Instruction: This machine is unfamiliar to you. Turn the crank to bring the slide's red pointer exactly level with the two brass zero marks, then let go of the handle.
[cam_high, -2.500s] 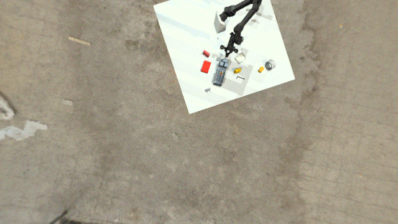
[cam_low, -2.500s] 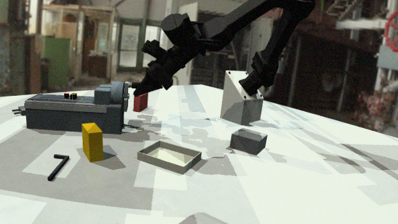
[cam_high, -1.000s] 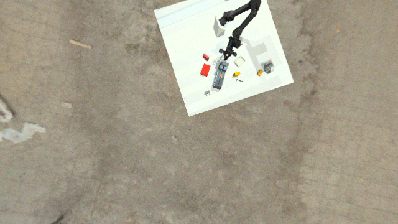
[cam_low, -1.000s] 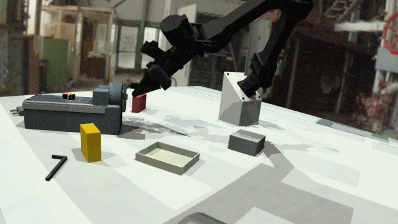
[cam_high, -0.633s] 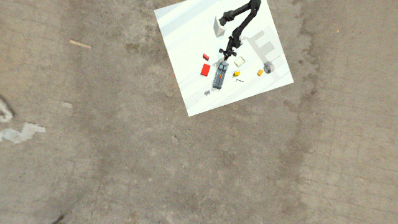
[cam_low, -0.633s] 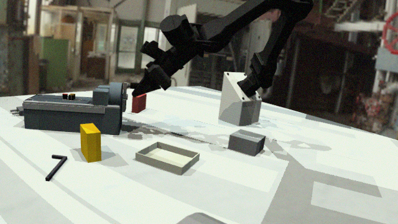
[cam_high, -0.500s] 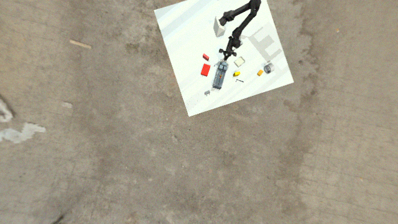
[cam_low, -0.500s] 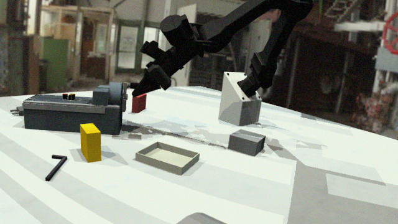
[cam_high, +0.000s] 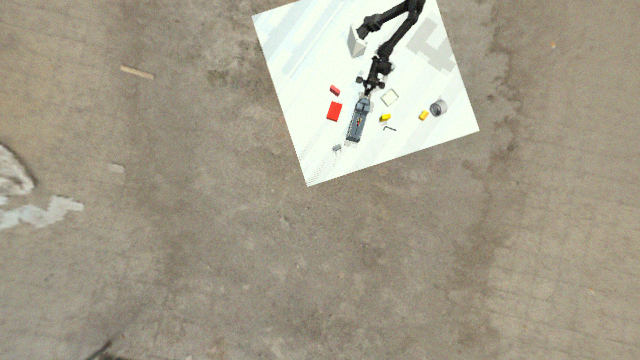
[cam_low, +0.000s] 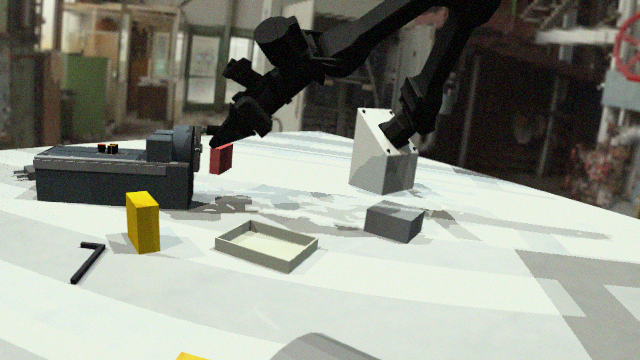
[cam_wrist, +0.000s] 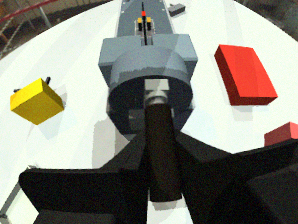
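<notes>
The grey slide machine (cam_high: 358, 121) (cam_low: 100, 175) (cam_wrist: 148, 46) lies on the white table (cam_high: 310, 60). Its crank disc faces my gripper. My gripper (cam_high: 367, 90) (cam_low: 216, 137) (cam_wrist: 156, 133) is shut on the dark crank handle (cam_wrist: 161, 143), which sticks out of the crank hub. The red pointer (cam_low: 101, 147) (cam_wrist: 144, 12) sits on top of the slide. It appears just past the brass marks (cam_low: 113, 148) (cam_wrist: 150, 24), on the side away from the crank. The fingertips are visible on either side of the handle in the wrist view.
A yellow block (cam_low: 142, 222) (cam_wrist: 36, 102), an Allen key (cam_low: 87, 261), a shallow tray (cam_low: 245, 252) and a grey block (cam_low: 394, 221) lie near the machine. A flat red block (cam_high: 334, 111) (cam_wrist: 245, 75) and a small red block (cam_low: 221, 158) lie on its other side. The white wedge base (cam_low: 380, 155) stands behind.
</notes>
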